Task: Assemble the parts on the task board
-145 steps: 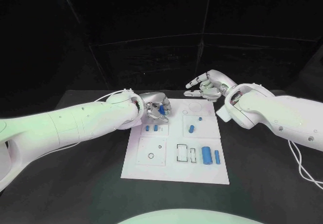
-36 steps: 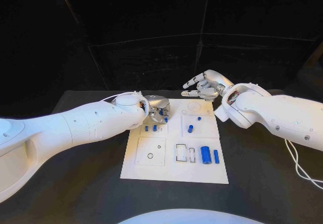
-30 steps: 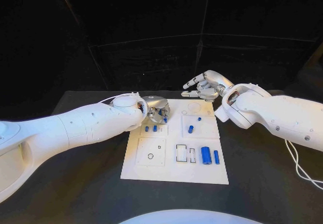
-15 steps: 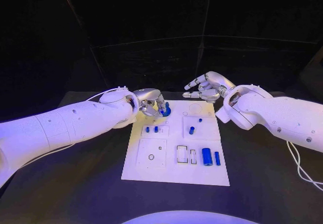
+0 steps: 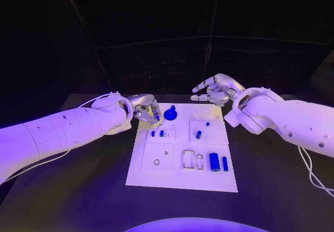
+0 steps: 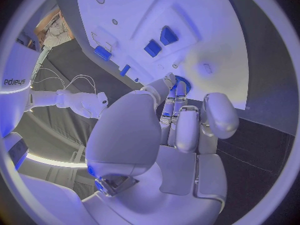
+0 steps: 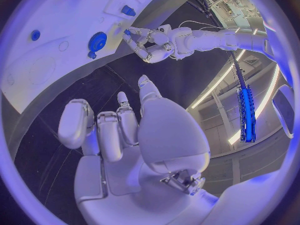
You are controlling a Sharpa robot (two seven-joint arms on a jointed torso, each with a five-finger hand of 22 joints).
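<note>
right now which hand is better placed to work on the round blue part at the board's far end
Left. The left hand sits beside the round blue part, fingertips near it, while the right hand hovers open beyond the board.

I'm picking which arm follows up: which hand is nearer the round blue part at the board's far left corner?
Left. The left hand sits right beside the round blue part, fingertips close to it. The right hand hovers off the task board's far edge, farther away.

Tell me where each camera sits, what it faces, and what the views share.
Head view: on the robot's head, looking down at the task board; both arms, left hand, right hand.
Left wrist view: behind the left hand, facing the board.
Right wrist view: behind the right hand, facing the board's far end and the left hand.
Shared: round blue part.
</note>
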